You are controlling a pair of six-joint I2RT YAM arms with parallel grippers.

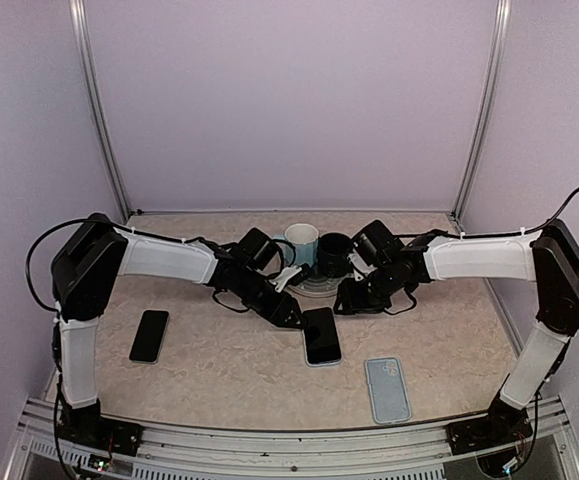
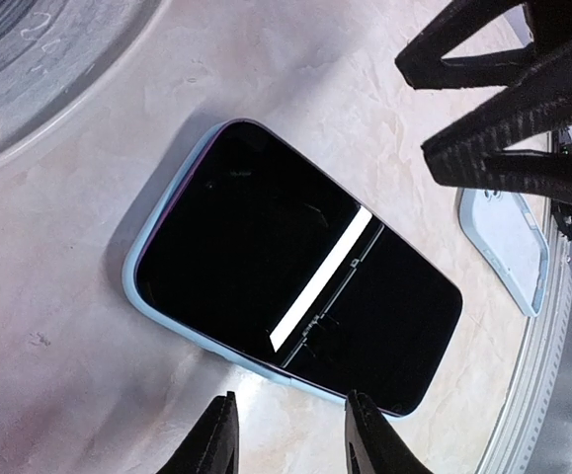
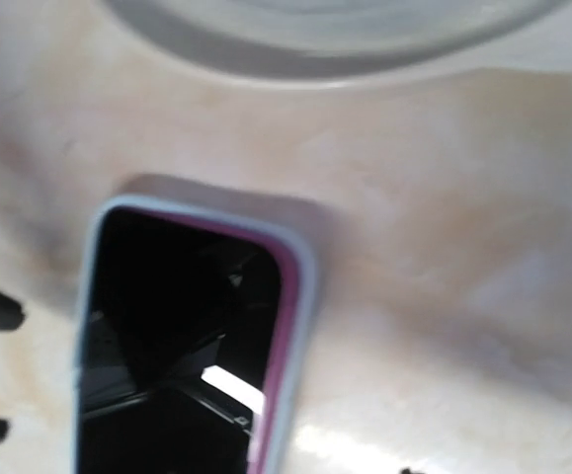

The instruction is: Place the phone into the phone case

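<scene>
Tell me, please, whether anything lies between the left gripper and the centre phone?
Nothing visible does. The left gripper hovers at one long edge of the phone, with only bare table between them. The right gripper is over the opposite side, not in the way.

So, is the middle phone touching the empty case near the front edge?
Apart. The top view shows bare table between the middle phone and the empty case.

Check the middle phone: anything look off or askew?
Mostly fine: the phone lies flat inside its blue case. In the right wrist view a pink strip shows along one edge, between screen and rim; possibly not fully seated there.
</scene>
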